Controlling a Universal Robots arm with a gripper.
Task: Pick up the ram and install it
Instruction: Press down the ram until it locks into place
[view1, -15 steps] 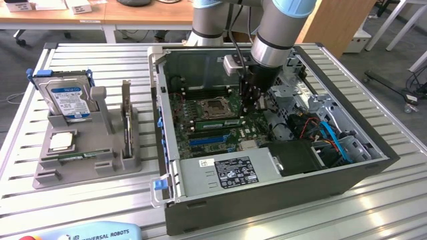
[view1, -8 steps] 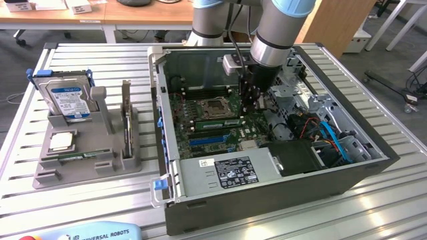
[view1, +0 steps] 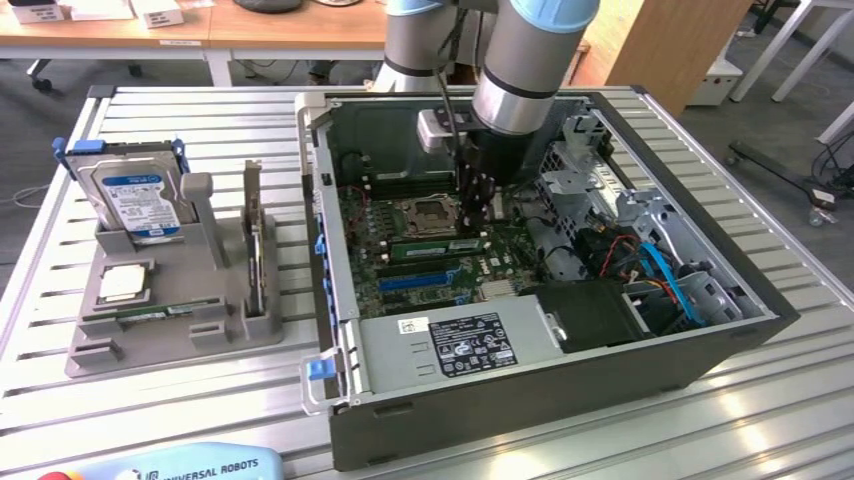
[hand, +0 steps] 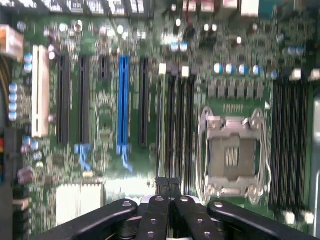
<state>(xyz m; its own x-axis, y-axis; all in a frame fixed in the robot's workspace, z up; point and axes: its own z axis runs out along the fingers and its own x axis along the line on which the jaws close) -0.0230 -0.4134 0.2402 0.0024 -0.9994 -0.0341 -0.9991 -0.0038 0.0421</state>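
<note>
A green ram stick (view1: 430, 243) stands on edge in a slot of the motherboard, beside the CPU socket (view1: 430, 212). My gripper (view1: 477, 215) hangs inside the open computer case just above that stick. Whether it touches the stick I cannot tell. In the wrist view the gripper (hand: 167, 184) is shut, its black fingertips pressed together with nothing visible between them. It sits over the black memory slots (hand: 180, 125) next to the CPU socket (hand: 232, 155). Another green stick (view1: 163, 312) stands on edge in the grey fixture.
The grey fixture (view1: 254, 330) at the exterior view's left also holds a silver-blue hard drive (view1: 134, 195) and a small square processor chip (view1: 123, 283). The case walls (view1: 320, 230), the drive cage (view1: 601, 180) and cables (view1: 667, 275) crowd the arm. The wrist view also shows a blue expansion slot (hand: 123, 100).
</note>
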